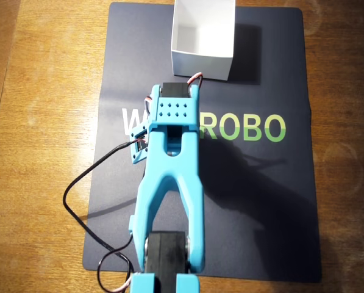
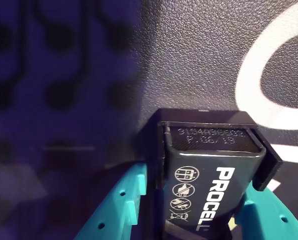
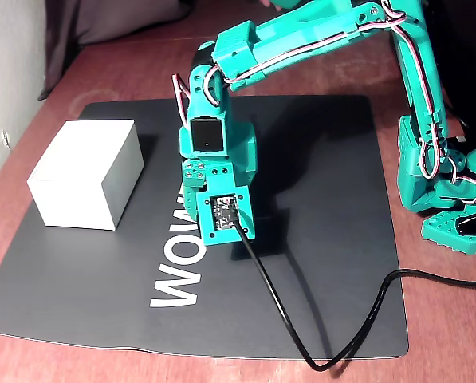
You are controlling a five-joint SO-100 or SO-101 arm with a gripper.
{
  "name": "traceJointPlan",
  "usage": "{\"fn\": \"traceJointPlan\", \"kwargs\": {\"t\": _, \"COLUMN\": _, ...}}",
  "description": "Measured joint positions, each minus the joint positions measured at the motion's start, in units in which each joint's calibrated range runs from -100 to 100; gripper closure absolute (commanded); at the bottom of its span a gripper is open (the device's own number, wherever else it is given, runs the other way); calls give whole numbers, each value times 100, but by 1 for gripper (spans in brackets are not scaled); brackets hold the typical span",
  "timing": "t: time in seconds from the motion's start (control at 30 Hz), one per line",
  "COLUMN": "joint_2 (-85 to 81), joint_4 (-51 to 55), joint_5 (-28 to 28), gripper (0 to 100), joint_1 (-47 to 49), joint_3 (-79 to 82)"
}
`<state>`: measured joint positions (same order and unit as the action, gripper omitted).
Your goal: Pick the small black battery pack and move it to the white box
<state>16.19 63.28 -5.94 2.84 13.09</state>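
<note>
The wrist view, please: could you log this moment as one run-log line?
gripper: shut on black Procell battery pack | surface: dark mat | open white box: empty

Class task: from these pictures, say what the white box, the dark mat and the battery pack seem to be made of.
White box: probably thin card; matte, crisp folded edges. Mat: likely rubber or leatherette; pebbled grain in the wrist view. Battery pack: seemingly a matte black plastic holder around a glossy printed cell, between the gripper fingers.

Turquoise printed arm (image 3: 317, 40), black servos, red-white wires, black camera cable (image 3: 301, 319).
</note>
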Motion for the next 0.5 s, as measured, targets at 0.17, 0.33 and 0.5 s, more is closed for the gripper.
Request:
{"fn": "traceJointPlan", "kwargs": {"t": 0.17, "joint_2": 0, "joint_4": 26, "joint_5": -53, "gripper": 87, "joint_1": 0, "joint_3": -9}}
{"fn": "traceJointPlan", "kwargs": {"t": 0.33, "joint_2": 17, "joint_4": 35, "joint_5": -53, "gripper": 87, "joint_1": 0, "joint_3": -9}}
{"fn": "traceJointPlan", "kwargs": {"t": 0.5, "joint_2": 25, "joint_4": 35, "joint_5": -53, "gripper": 91, "joint_1": 0, "joint_3": -9}}
